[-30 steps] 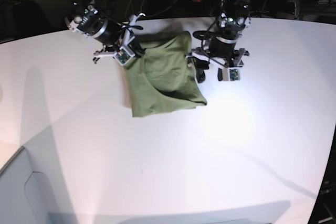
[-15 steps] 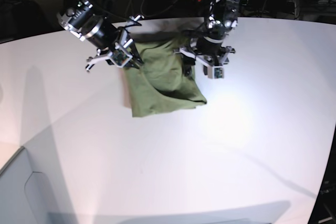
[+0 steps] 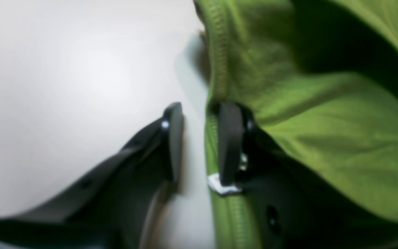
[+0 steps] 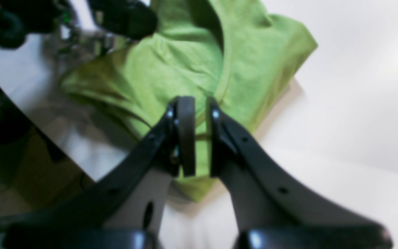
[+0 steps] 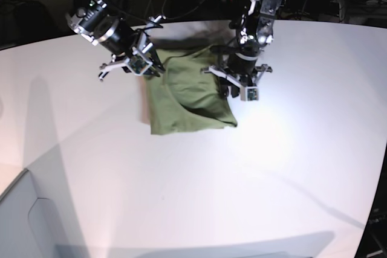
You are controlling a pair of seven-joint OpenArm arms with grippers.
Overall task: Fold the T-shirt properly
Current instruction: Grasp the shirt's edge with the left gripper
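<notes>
t-shirt (image 5: 188,98) lying half folded and bunched at the far middle of the white table (image 5: 199,197), between both arms. right gripper (image 4: 199,135) pinching the far-left edge of the cloth between jaws pressed almost together; left gripper (image 3: 199,141) partly spread around the ribbed hem at the right side, one jaw over the cloth, one over bare table, not yet clamped. probably the grasping step before a fold: next, closing on the hem, then lifting both edges evenly toward the near side.
</notes>
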